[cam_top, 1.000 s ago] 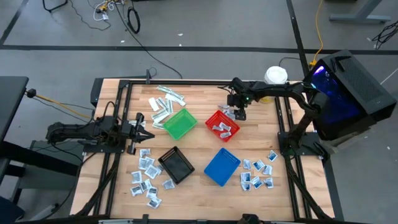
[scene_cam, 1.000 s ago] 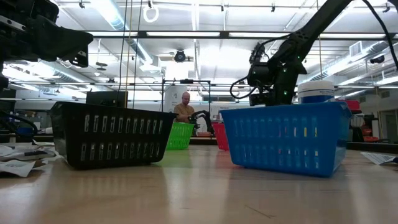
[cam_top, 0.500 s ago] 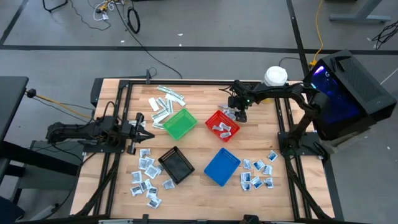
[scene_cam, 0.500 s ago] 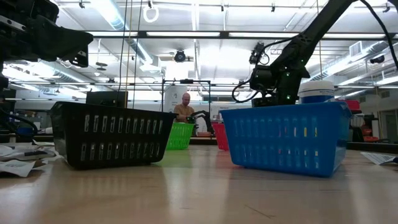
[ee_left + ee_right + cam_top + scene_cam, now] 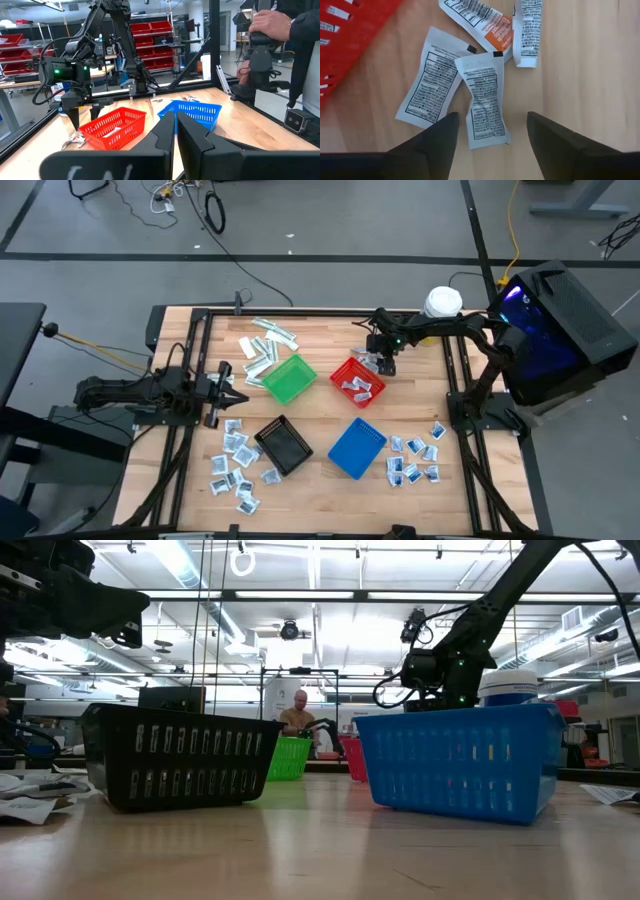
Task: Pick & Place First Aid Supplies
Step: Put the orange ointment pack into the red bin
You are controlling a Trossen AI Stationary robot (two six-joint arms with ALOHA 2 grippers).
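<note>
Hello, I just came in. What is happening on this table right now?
The right gripper hangs open just above a small white packet that lies on the wood beside the red basket, with a few more packets around it. It holds nothing. The red basket already has some packets inside. The left gripper waits shut at the left side of the table. More packets lie in groups near the green basket, the black basket and the blue basket.

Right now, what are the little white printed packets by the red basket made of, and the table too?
The small white printed packets look like thin matte paper or foil-lined sachets: they lie flat, crinkled, with crimped ends. The pale table looks like smooth wood, showing grain lines and plank seams.
</note>
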